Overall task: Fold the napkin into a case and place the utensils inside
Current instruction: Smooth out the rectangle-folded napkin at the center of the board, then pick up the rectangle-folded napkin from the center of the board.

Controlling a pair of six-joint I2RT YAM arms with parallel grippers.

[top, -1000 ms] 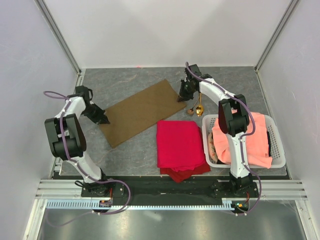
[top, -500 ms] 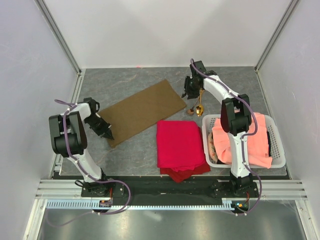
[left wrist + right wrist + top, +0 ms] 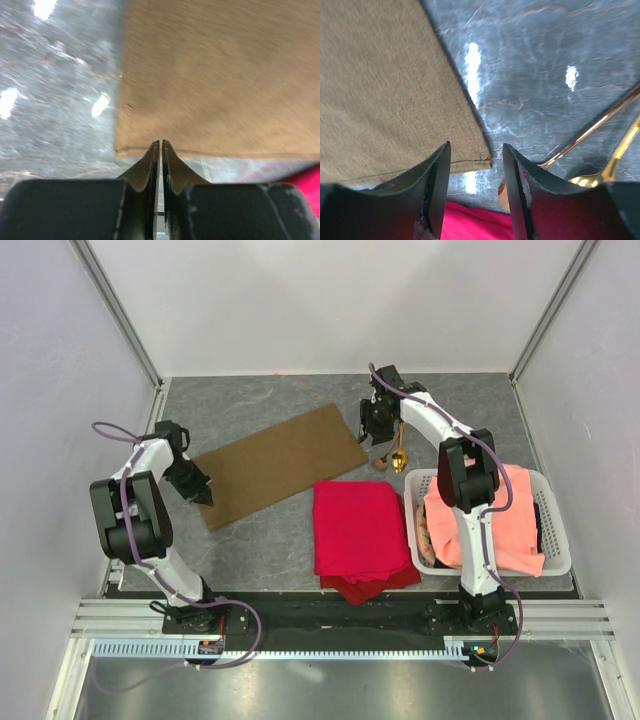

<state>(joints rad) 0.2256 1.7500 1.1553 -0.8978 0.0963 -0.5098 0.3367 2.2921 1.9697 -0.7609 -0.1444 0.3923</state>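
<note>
The thin olive-brown cloth napkin (image 3: pixel 280 465) lies flat on the grey stone-look table (image 3: pixel 250 400). It is spread out as one long strip from about 8 o'clock to 2 o'clock. There is no pocket in it yet, so the case is not made. I cannot tell if it has been folded once already.

The left gripper (image 3: pixel 160 144) is at the napkin's 8 o'clock end. Its fingers are closed tight, with the tips right at the hem. I cannot tell if they pinch the cloth. The right gripper (image 3: pixel 476 150) is at the 2 o'clock end. Its fingers are spread apart, one on each side of the napkin's corner, and they hold nothing.

The two small shiny gold metal utensils (image 3: pixel 594 180), one of them a spoon, lie on the table just at 3 o'clock of that corner, outside the napkin.

So I think folding is the step in hand. Putting the utensils inside is still left to do.

A bright red folded cloth (image 3: pixel 360 530) lies at 5 o'clock of the napkin. At its 3 o'clock is a white plastic basket (image 3: pixel 556 562) with a salmon-orange cloth (image 3: pixel 490 520) in it.
</note>
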